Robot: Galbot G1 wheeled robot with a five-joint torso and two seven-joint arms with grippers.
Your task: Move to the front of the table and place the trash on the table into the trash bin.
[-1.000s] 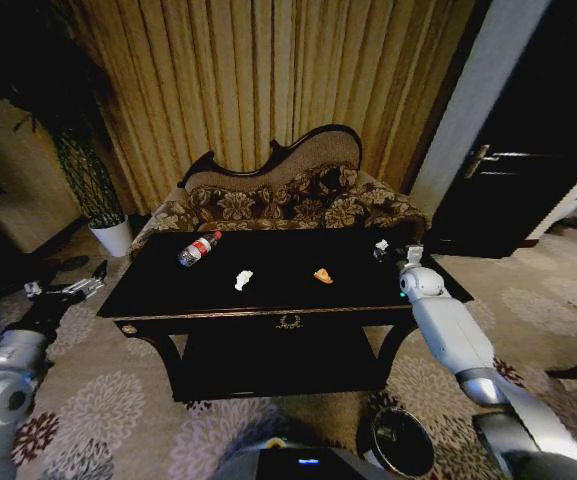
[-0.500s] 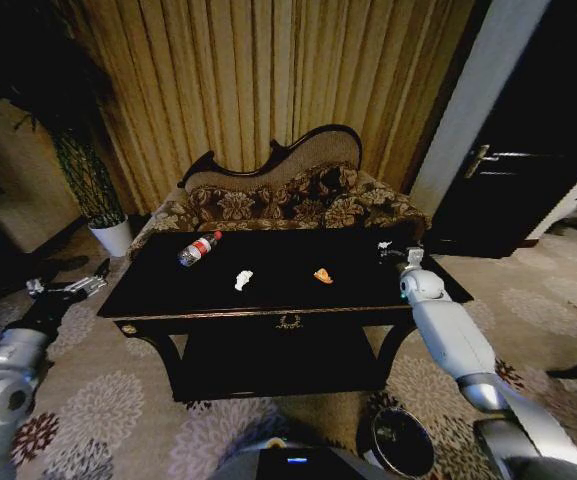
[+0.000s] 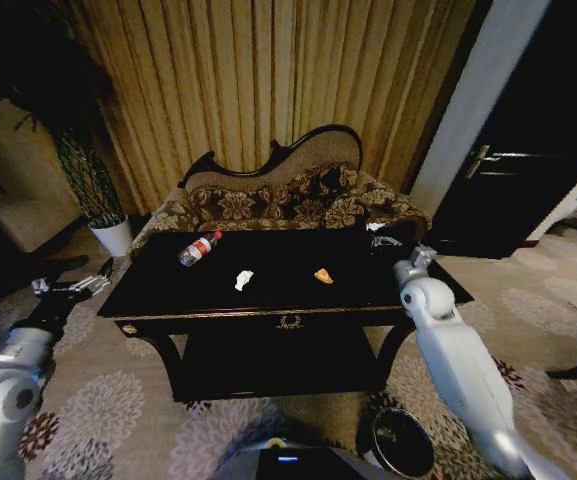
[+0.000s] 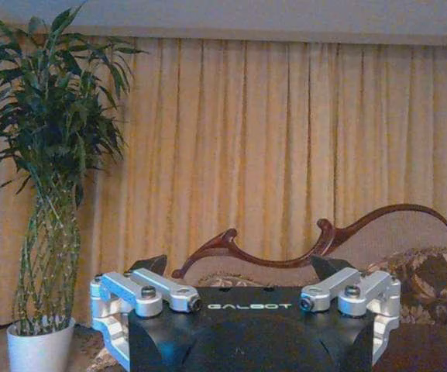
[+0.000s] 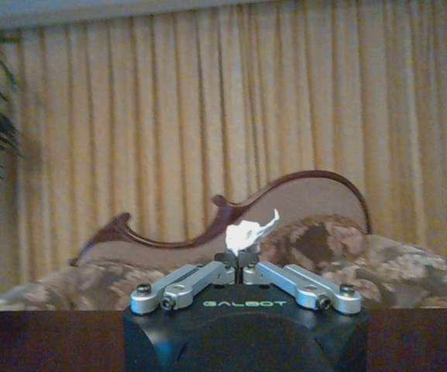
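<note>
Right gripper (image 5: pixel 242 254) at the surface's (image 3: pixel 268 298) 3 o'clock edge, jaws clamped on a white scrap (image 5: pixel 249 232) — bottle (image 3: pixel 198 248), paper (image 3: pixel 243 280), orange piece (image 3: pixel 323 275) left; bin (image 3: pixel 401 442) at 5 o'clock; left gripper (image 4: pixel 242 267) idle, jaws wide.

The word "GALBOT" is printed in pale letters on the black housing of the left gripper (image 4: pixel 238 271) and likewise on the housing of the right gripper (image 5: pixel 239 257). The bottle (image 3: pixel 199 248) label cannot be read.
</note>
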